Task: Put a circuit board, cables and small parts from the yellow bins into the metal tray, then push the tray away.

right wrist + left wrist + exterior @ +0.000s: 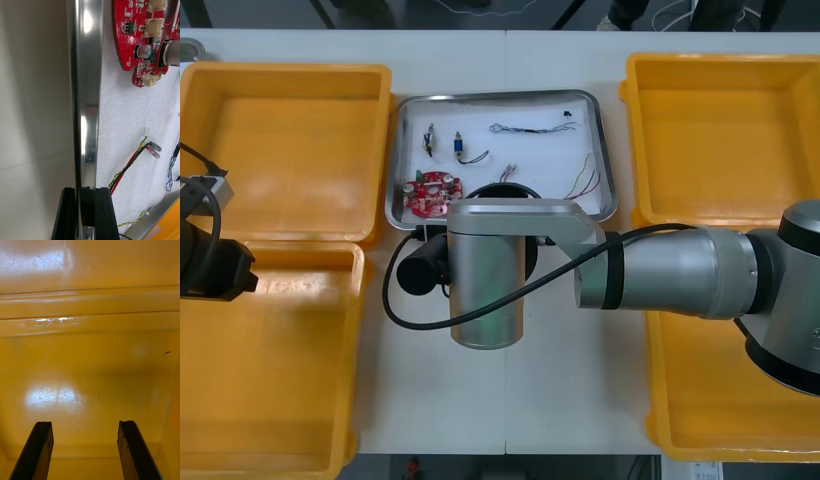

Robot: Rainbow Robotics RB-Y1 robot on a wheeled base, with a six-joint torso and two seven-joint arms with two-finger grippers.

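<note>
While the left gripper [85, 423] just hangs over the near left yellow bin [270, 370], fingers spread wide with nothing between them, the right arm is the one doing something. It reaches in from the right side of the table [570, 400], passing over the near right yellow bin [700, 420], and its wrist sits right at the near edge of the metal tray [605, 170].

From the wrist cam, the right gripper [78, 189] is clenched on the tray's near rim. One black finger is on the table side and the other is on the white lining, with the shiny rim pinched between them.

The tray's in the middle of the table, between the bins. Inside it:
- The red and yellow cable [125, 170] lies close to the gripping fingers.
- The round red circuit board [432, 192] sits in the near left corner, close to that same rim.
- Farther back, the small metal parts [457, 147] are toward the left.
- The twisted blue and white cable [530, 127] lies along the far side.

On either side of the tray are the far left yellow bin [290, 150] and the far right yellow bin [720, 130].
</note>
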